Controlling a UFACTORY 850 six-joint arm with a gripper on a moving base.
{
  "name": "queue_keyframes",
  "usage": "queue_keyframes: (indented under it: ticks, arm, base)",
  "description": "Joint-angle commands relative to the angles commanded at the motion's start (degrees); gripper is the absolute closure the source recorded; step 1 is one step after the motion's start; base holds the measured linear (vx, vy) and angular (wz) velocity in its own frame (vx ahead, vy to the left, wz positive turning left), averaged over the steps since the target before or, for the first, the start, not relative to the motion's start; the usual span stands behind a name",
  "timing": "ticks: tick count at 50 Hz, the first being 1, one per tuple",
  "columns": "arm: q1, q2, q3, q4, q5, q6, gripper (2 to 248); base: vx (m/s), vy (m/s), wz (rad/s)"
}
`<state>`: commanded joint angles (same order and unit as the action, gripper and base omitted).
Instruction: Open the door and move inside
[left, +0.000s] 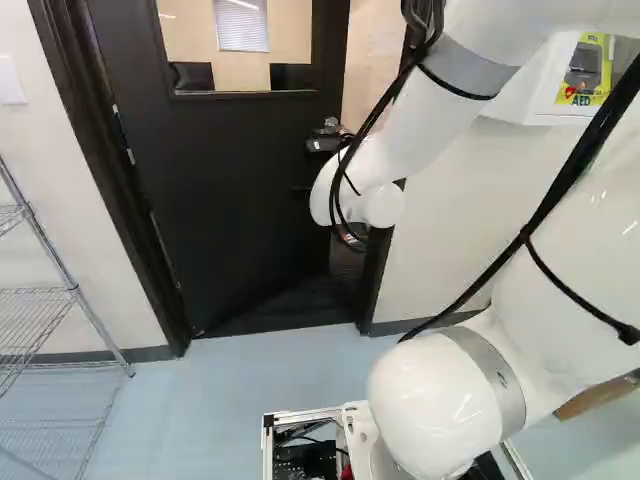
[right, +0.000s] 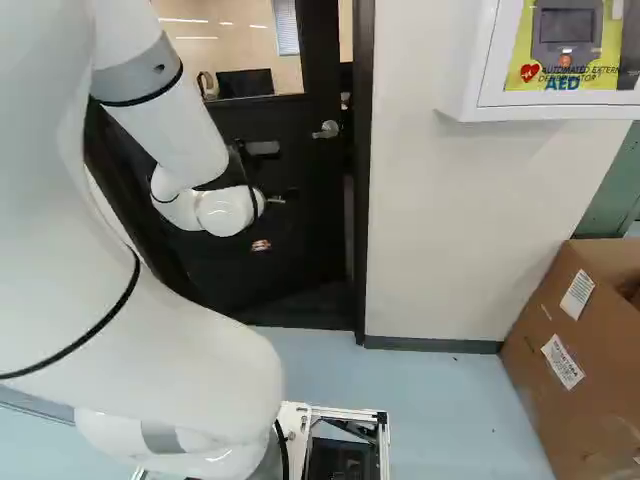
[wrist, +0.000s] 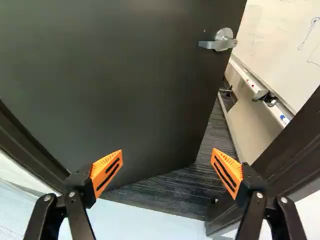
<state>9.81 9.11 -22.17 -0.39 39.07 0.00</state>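
Part of my gripper (right: 261, 245), an orange patch, shows low beside the white wrist in the right base view; the arm hides most of it. In the wrist view my gripper (wrist: 167, 172) stands wide open, nothing between its fingers. Ahead of it is the dark door (wrist: 125, 85), swung partly inward, away from me. Its silver lever handle (wrist: 220, 44) is beyond the fingers, untouched, near the door's free edge. A gap shows dark striped carpet (wrist: 175, 192) between that edge and the door frame (wrist: 285, 145). The door's window (left: 240, 45) shows a room behind.
A wire shelf (left: 60, 290) stands left of the doorway. Right of it, a white AED cabinet (right: 540, 60) juts from the wall, with a cardboard box (right: 590, 350) on the floor below. Beyond the gap is a whiteboard (wrist: 280, 50) with a tray. Pale blue floor (right: 440, 400) lies before the threshold.
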Motion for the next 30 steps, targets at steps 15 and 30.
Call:
queue_keyframes:
  ticks: [15,30]
  arm:
    - [0.0,0.0,0.0,0.0,0.0,0.0,3]
    - [0.0,0.0,0.0,0.0,0.0,0.0,3]
  base:
    - [0.096,0.037,-0.016]
    - [0.102,0.053,-0.02]
